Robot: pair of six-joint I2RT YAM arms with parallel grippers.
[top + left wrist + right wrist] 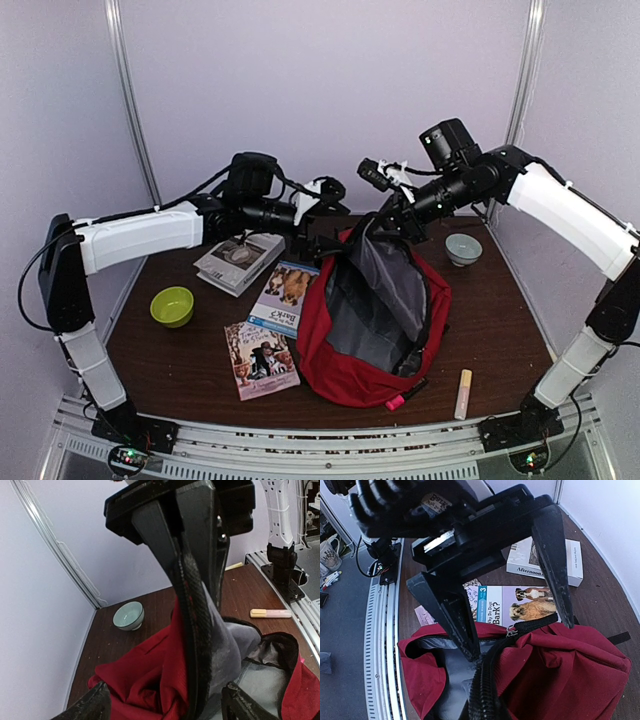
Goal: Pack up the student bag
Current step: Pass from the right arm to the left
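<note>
Backpack, large, soft red fabric with grey lining (350, 372), lies mid-frame in the top view on the dark brown wooden worktop (500, 320). Its mouth is unzipped and gapes toward the lower part of the frame.

Right pincer (386, 218) is clenched on the backpack's black zipper band at the upper rim and holds that edge up, with the grey lining hanging below it. The left wrist view shows both of its fingers pressed against the band.

Left pincer (519, 640) is released, fingers spread wide, straddling the same rim just beside the right one. One fingertip (465, 637) sits at the zipper edge; the other is apart from it, above the red fabric.

Around the backpack, top view:
- White softcover book (238, 262), upper left of the backpack.
- Blue book with dogs on the cover (285, 295), just below the white one, one edge against the backpack's side.
- Third book with a pinkish illustrated cover (260, 360), lower left. Touching the red fabric or just beside it, can't tell which.
- Lime-green round bowl (172, 306), left of frame, well apart from the backpack.
- Pale grey-green ceramic bowl (463, 248), upper right, near the backpack.
- Pink-tipped marker with a black body (405, 397), at the backpack's lower edge, touching it.
- Cream-coloured stick (464, 393), lower right, apart from the marker.
</note>
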